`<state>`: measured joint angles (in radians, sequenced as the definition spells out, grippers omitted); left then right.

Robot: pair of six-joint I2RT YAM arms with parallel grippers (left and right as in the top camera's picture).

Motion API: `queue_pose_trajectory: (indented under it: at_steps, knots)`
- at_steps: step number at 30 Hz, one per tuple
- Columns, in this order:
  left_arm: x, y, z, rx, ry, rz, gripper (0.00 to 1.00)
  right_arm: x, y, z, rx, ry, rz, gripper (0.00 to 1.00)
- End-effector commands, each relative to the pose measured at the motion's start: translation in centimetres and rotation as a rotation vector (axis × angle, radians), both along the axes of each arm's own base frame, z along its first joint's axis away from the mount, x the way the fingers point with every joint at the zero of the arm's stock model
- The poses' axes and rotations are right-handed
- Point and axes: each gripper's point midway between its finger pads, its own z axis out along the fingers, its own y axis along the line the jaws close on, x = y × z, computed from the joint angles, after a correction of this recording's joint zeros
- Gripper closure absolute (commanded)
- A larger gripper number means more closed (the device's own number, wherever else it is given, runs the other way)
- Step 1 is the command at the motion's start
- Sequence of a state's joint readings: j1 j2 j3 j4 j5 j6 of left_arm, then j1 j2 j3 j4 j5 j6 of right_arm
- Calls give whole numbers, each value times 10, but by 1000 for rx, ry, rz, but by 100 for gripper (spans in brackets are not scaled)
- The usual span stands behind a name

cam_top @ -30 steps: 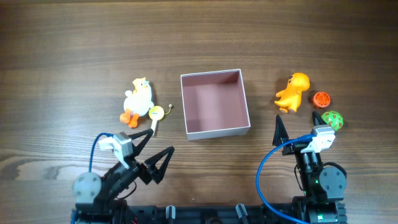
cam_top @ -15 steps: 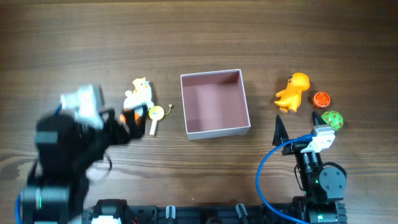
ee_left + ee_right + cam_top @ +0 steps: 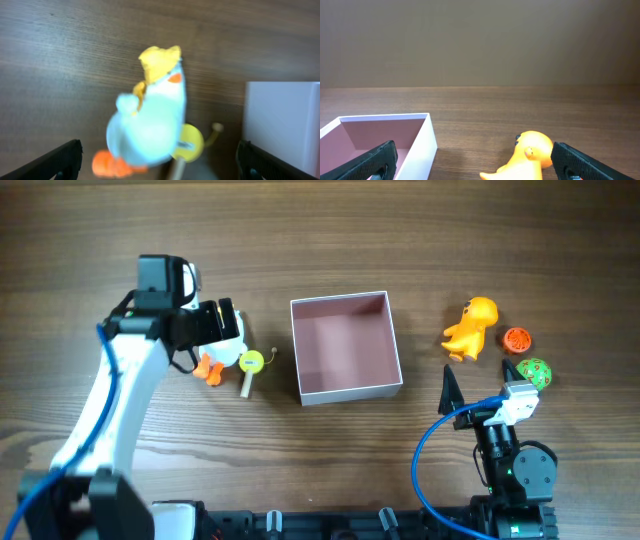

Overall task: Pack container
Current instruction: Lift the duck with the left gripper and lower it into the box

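The container (image 3: pixel 345 345) is seen near the middle of the wooden surface (image 3: pixel 400 230), set flat with its open top turned upward. A square, shallow box is shown: white outer walls, dusty pink-brown inside, the floor visible in full. It is turned very slightly off square. One white wall is caught at the right edge of the left wrist view.

L gripper (image 3: pixel 160 152) swung out, now over duck (image 3: pixel 150 120)

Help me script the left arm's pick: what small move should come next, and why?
Probably lower the left end effector straight down around the white plastic duck toy: its open fingers flank the duck without touching it, and the white square container is empty.
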<state>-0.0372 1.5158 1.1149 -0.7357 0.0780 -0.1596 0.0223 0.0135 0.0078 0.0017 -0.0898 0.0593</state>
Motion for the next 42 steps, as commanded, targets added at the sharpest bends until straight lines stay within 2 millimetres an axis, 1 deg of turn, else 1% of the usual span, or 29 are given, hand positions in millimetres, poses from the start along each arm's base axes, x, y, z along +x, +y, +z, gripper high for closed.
queue_pose_trajectory:
  at_steps: [1,5,7,8,9,10,11,12,13,14,15,16,17,18,20,22,23,24,25,26,28,30,31,32,34,35,37,40,42]
  knots:
    - [11,8,-28,96,43,-95,2,0,0,1,11,-8,2,0]
    - [11,3,-56,95,111,-116,4,0,0,1,12,-7,2,0]
    - [10,1,-66,95,137,-123,7,0,0,1,12,-7,2,0]
    - [9,1,-69,95,146,-123,11,0,0,1,12,-7,2,0]
    - [9,1,-72,95,154,-123,17,0,0,1,12,-7,2,0]
    - [8,1,-74,95,161,-123,31,0,0,1,12,-7,2,0]
    - [8,1,-75,94,164,-121,51,0,0,1,11,-8,2,0]
    - [8,1,-75,93,165,-117,65,0,0,1,11,-8,2,0]
    - [8,1,-75,91,165,-113,84,0,0,1,12,-7,2,0]
    - [9,2,-73,92,159,-112,92,0,0,1,12,-7,2,0]
    - [11,2,-70,98,149,-109,96,0,0,1,12,-7,2,0]
    - [13,3,-67,99,139,-108,96,0,0,1,11,-8,2,0]
    - [16,3,-59,102,128,-107,96,0,0,1,12,-7,2,0]
    - [19,5,-47,115,114,-101,96,0,0,1,11,-8,2,0]
    - [26,10,-10,130,63,-62,96,0,0,1,12,-7,2,0]
    - [31,9,31,116,0,-34,96,0,0,1,11,-7,2,0]
    - [31,8,49,105,-28,-16,96,0,0,1,12,-5,2,0]
    - [26,4,76,87,-65,6,96,0,0,1,11,-4,2,0]
    - [20,0,97,62,-91,34,96,0,0,1,11,-4,2,0]
    - [11,-8,115,18,-116,65,96,0,0,1,11,-4,2,0]
    - [-4,-30,142,-100,-160,71,96,0,0,1,11,-4,2,0]
    - [-21,-58,166,-217,-198,26,96,0,0,1,11,-4,2,0]
    - [-32,-71,178,-270,-211,12,96,0,0,1,11,-4,2,0]
    - [-47,-89,190,-328,-222,9,96,0,0,1,11,-4,2,0]
    - [-64,-113,197,-369,-209,-26,96,0,0,1,11,-4,2,0]
    - [-71,-123,195,-386,-187,-22,96,0,0,1,11,-4,2,0]
    - [-79,-137,189,-387,-151,-3,96,0,0,1,11,-4,2,0]
    - [-87,-163,163,-340,-86,27,96,0,0,1,11,-4,2,0]
    - [-89,-177,144,-288,-52,54,96,0,0,1,11,-4,2,0]
